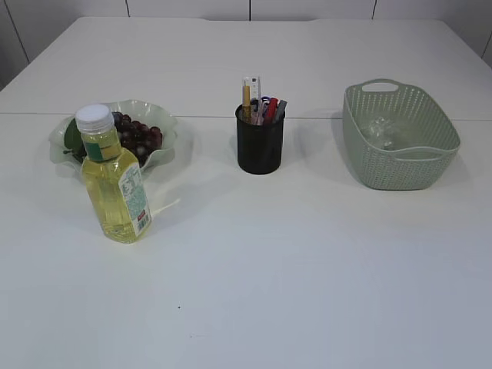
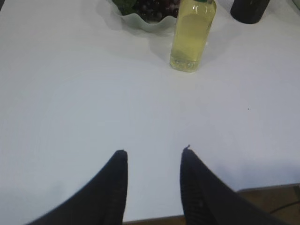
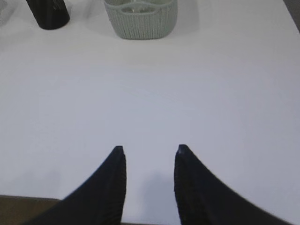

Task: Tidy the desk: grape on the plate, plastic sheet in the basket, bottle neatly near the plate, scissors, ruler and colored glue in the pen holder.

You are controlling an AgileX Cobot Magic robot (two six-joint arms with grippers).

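Dark grapes [image 1: 138, 135] lie on the pale green wavy plate [image 1: 165, 123] at the left. A bottle of yellow liquid [image 1: 115, 184] with a white cap stands upright just in front of the plate; it also shows in the left wrist view [image 2: 191, 35]. The black pen holder [image 1: 259, 144] in the middle holds a ruler [image 1: 251, 88], scissors and colored glue sticks. The green basket [image 1: 430, 165] at the right holds a clear plastic sheet [image 1: 382, 131]. My left gripper [image 2: 153, 152] and right gripper [image 3: 148, 149] are open and empty over the table's front edge, out of the exterior view.
The white table's front edge shows under both grippers. The basket [image 3: 140, 21] and pen holder [image 3: 47, 14] appear far off in the right wrist view. The plate [image 2: 145, 21] sits at the top of the left wrist view.
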